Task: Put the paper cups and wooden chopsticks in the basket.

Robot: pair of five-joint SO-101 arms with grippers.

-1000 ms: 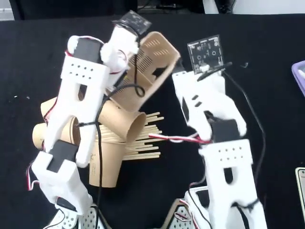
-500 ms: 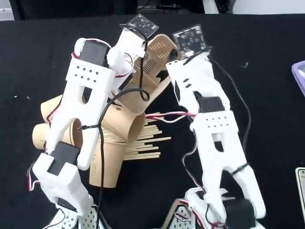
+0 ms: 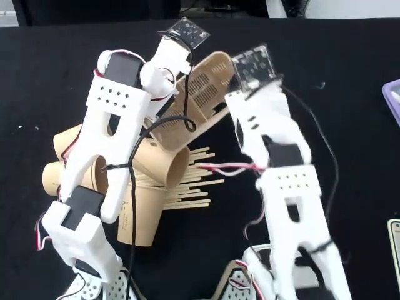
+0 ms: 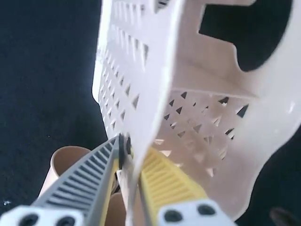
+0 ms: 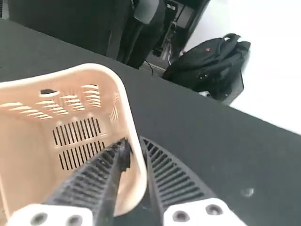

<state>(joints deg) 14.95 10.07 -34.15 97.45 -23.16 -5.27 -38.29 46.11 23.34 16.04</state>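
Observation:
The beige slotted basket [image 3: 203, 94] is tilted, lifted off the black table between both arms. My left gripper [image 4: 127, 148] is shut on the basket [image 4: 197, 108], pinching the edge of one wall. My right gripper [image 5: 134, 146] is shut on the basket [image 5: 56, 136] at a corner of the rim, one finger inside and one outside. Brown paper cups [image 3: 159, 159] lie on their sides under the left arm, one of them [image 4: 66, 162] below the left gripper. Wooden chopsticks [image 3: 194, 184] lie fanned out beside the cups.
A purple container [image 3: 392, 97] sits at the table's right edge, with a flat pale object [image 3: 395, 240] nearer the front. Past the table's far edge lies a black backpack [image 5: 211, 61]. A cable hangs from the left arm over the cups.
The right arm swung in to the basket's rim, then drew back slightly to the right, and the basket's open end turned further toward it. The left arm shifted a little earlier, then held.

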